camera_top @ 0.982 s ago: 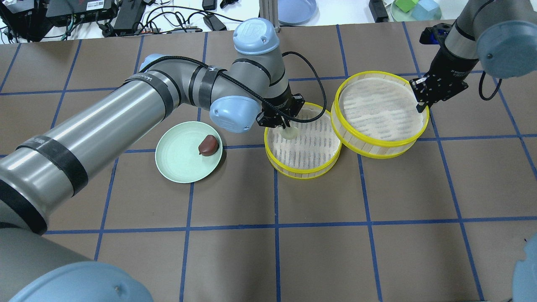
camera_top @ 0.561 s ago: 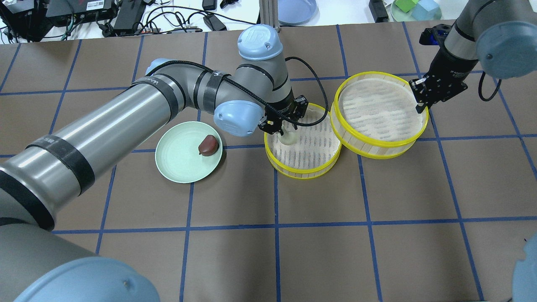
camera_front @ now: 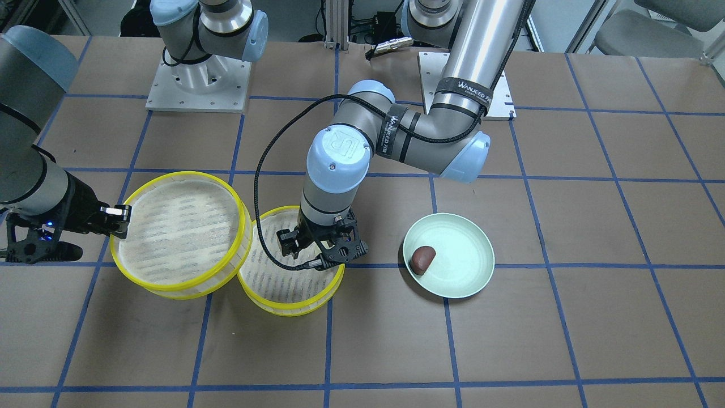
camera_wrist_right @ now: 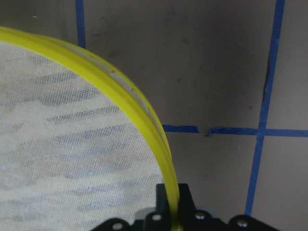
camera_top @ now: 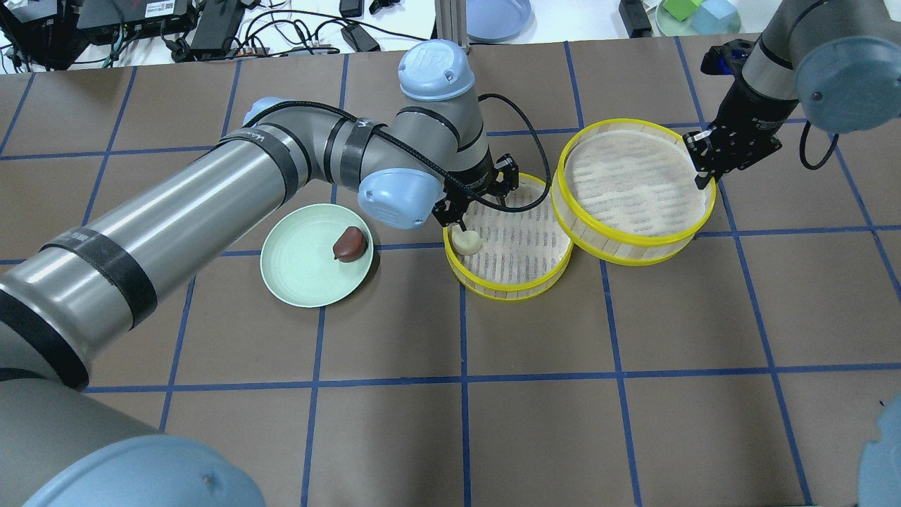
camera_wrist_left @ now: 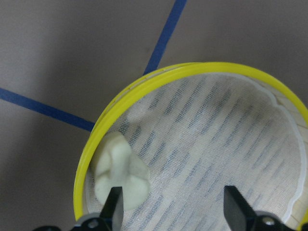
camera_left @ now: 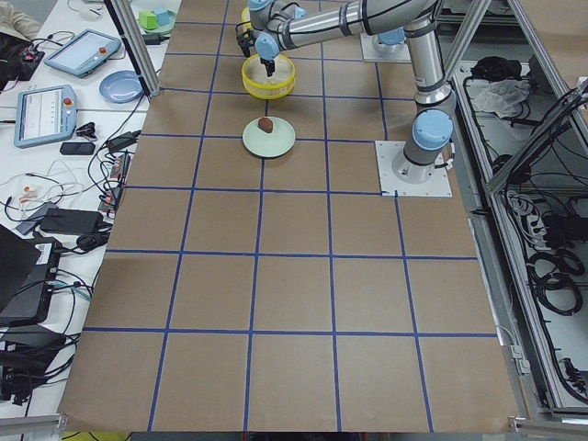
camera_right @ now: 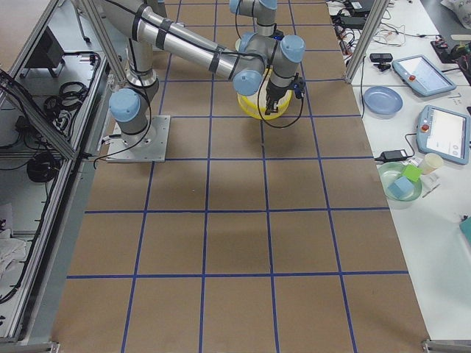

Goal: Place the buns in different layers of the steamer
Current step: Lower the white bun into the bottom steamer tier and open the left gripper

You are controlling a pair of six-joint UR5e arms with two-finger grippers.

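The cream-white bun [camera_top: 466,241] lies on the mesh of the lower steamer layer [camera_top: 517,285], against its left rim; it also shows in the left wrist view [camera_wrist_left: 118,175]. My left gripper [camera_top: 480,201] hangs open just above that layer, clear of the bun. The dark reddish-brown bun [camera_top: 350,243] sits on the pale green plate [camera_top: 295,274]. My right gripper [camera_top: 704,172] is shut on the yellow rim [camera_wrist_right: 159,154] of the second layer [camera_top: 633,257]. It holds that layer raised and empty, with its edge overlapping the lower layer's right edge.
A blue plate [camera_top: 496,17], cables and a dish of coloured blocks [camera_top: 697,14] lie beyond the far table edge. The two arm bases [camera_front: 198,85] stand at the robot's side of the table. The brown mat has a blue tape grid.
My left gripper has opened and let go of the cream bun, which now rests by the lower layer's left rim. The gripper has barely moved. The right gripper and its layer have not moved.
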